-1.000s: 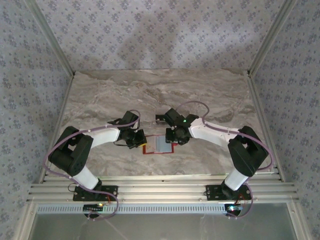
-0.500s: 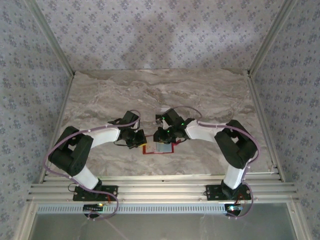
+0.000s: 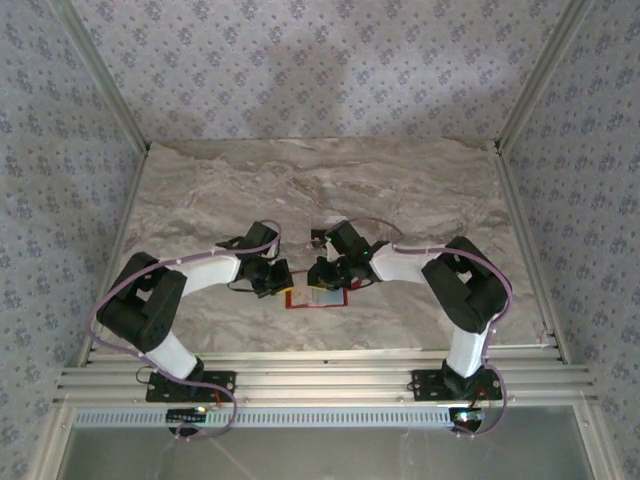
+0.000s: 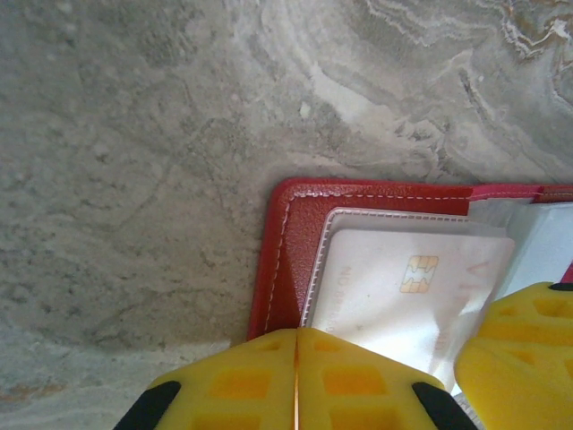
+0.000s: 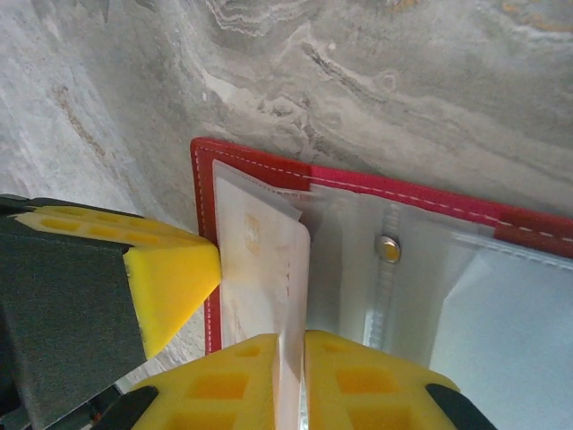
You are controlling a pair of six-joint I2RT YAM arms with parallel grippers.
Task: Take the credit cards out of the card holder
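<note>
A red folding card holder (image 4: 282,260) with pale clear inner pockets lies open and flat on the grey marbled stone table (image 3: 400,190), near its front edge, between the two arms. A pale white credit card with a gold chip (image 4: 403,296) sits in the holder's left-hand pocket. The right claw (image 5: 294,385) is closed to a sliver, its yellow pads pinching the near edge of that credit card.

The left claw (image 4: 295,376) has its yellow pads pressed flat together over the holder's red stitched border. Whether it pins or pinches the border cannot be told. One pad of the right claw (image 4: 524,349) crowds in just beside the left claw and covers a corner of the card.

A small round metal snap stud (image 5: 389,249) shows on the holder's middle fold, with more clear pocket (image 5: 501,313) beyond it. From the top view both claws hide much of the holder, leaving a red edge and a pale patch.

Blue-grey flower-patterned walls (image 3: 320,70) enclose the table on three sides. Ribbed aluminium rails (image 3: 320,385) carry the arm bases at the front.
</note>
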